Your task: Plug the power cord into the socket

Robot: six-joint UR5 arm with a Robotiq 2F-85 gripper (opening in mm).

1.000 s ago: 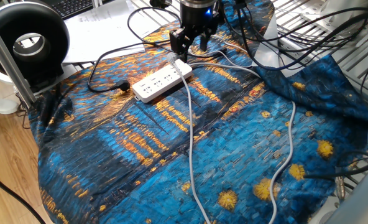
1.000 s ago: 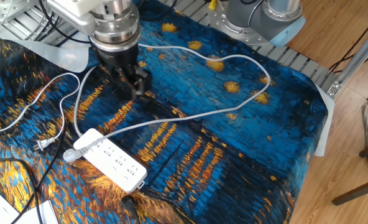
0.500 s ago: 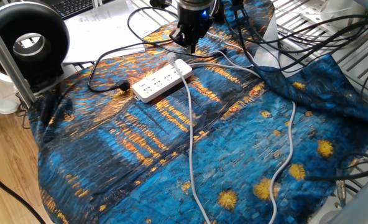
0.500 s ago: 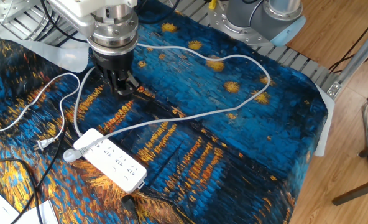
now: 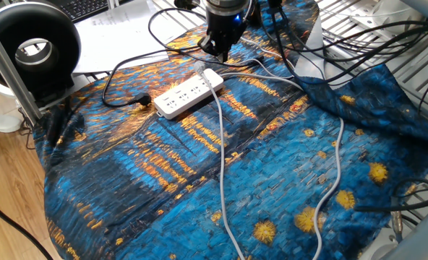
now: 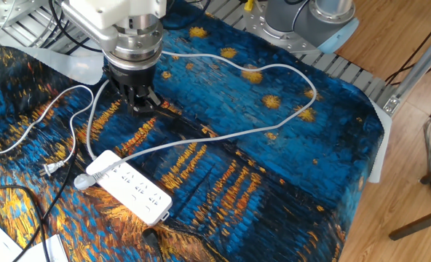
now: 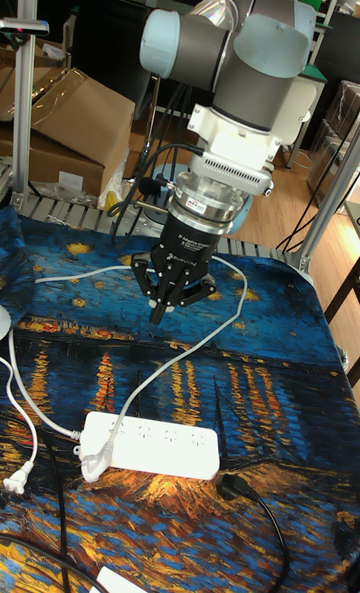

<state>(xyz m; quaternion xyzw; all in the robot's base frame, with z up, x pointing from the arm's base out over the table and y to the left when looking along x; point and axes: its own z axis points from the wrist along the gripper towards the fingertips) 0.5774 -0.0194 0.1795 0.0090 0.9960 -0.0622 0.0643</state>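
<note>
The robot's gripper [image 7: 158, 310] hangs above a blue-and-gold painted tablecloth [image 5: 199, 180], fingers drawn together and holding nothing. It is clear of the cloth, a little behind the socket [image 7: 150, 445], a white power strip lying flat on the cloth. The power cord [image 6: 223, 138] loops across the cloth in a wide bend, and its light-grey plug [image 7: 90, 465] sits at one end of the strip, lying over the edge, not in an outlet. A black cable with a black plug [image 7: 232, 487] lies beside the strip's other end, unplugged. The gripper is empty and raised, but the plugging is not finished.
</note>
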